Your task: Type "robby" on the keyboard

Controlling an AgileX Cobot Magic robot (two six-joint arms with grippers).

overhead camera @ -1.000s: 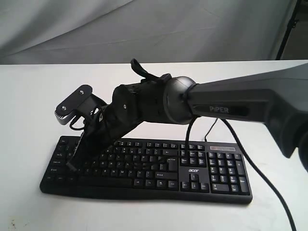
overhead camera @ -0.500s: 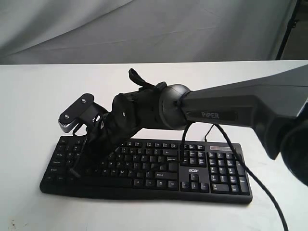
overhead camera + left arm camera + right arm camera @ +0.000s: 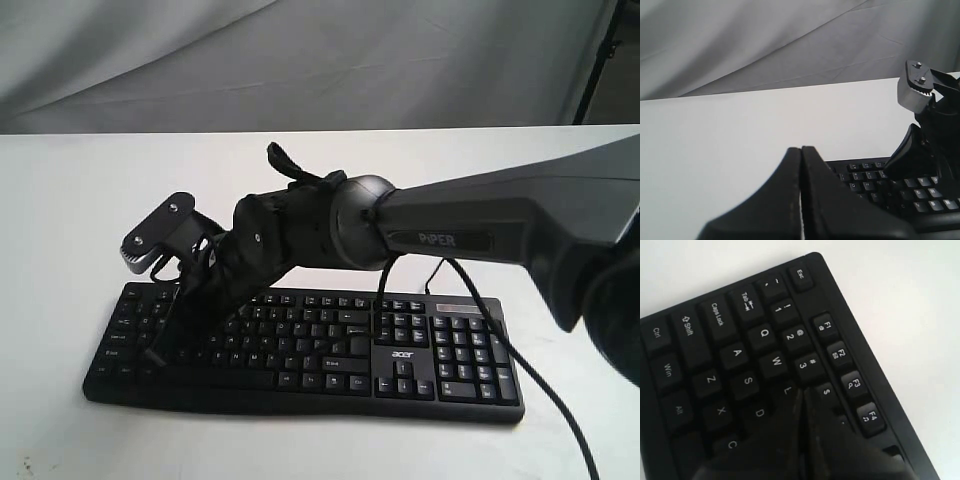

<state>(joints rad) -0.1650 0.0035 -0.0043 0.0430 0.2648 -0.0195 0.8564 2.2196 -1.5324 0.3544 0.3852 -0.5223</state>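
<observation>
The black keyboard (image 3: pixel 400 355) lies on the white table, its number pad on the right. My right arm reaches across it to the left end. The right gripper (image 3: pixel 165 340) is shut and empty, angled down over the letter keys. In the right wrist view its closed tip (image 3: pixel 802 391) covers the keys just past W and 3, beside D; whether it touches them I cannot tell. My left gripper (image 3: pixel 801 149) is shut and empty, held off the keyboard's left end (image 3: pixel 865 181). It does not show in the exterior view.
The keyboard's thin black cable (image 3: pixel 440 268) runs off its back edge. A thicker arm cable (image 3: pixel 545 385) hangs over the number pad side. Bare white tabletop (image 3: pixel 90 200) surrounds the keyboard, with grey cloth (image 3: pixel 300 60) behind.
My right wrist dropped slightly toward the keys a second ago. It has held nearly still over the last half second.
</observation>
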